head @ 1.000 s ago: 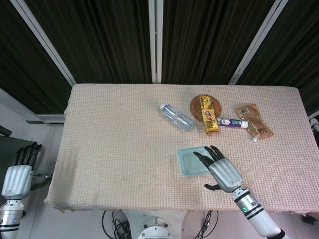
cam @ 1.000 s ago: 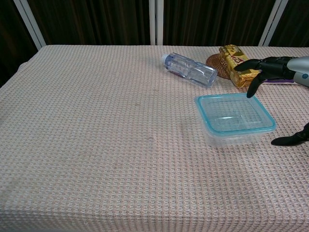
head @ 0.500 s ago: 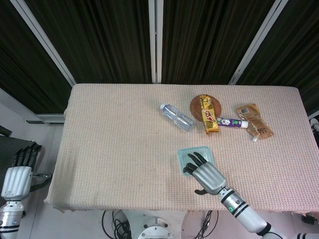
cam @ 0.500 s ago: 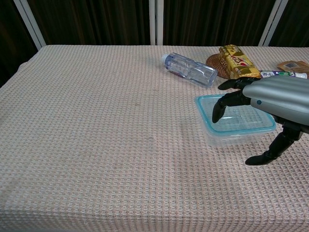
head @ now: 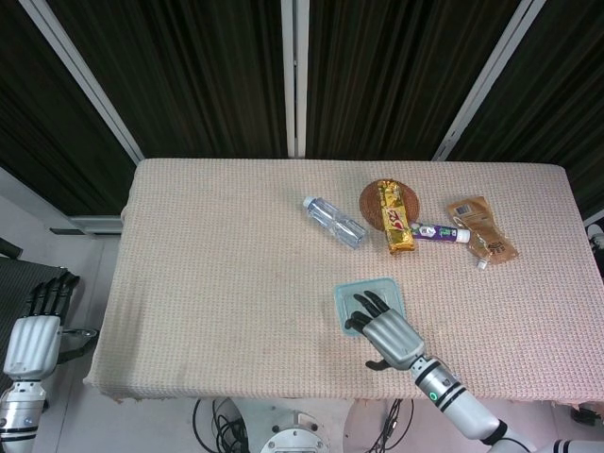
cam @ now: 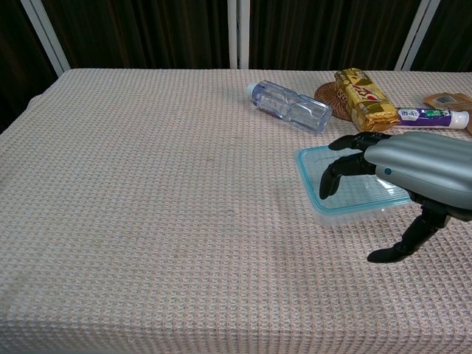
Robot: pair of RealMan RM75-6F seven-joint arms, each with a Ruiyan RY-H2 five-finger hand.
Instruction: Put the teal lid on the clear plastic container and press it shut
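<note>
Lid: teal lid (cam: 318, 193) already sits on the clear container (cam: 346, 212), near table (cam: 147, 221) front edge.
Right hand: my right hand (cam: 413, 166) flat over it, fingers spread, holding nothing.
Left: pressing shut; seal probably unfinished.

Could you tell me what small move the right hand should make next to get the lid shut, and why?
Probably a short push straight down. The right hand lies spread over the teal lid, which already sits on the clear plastic container, fingers curved down toward it. Whether the lid has seated all round cannot be told, so pressing seems the sensible next step.
</note>
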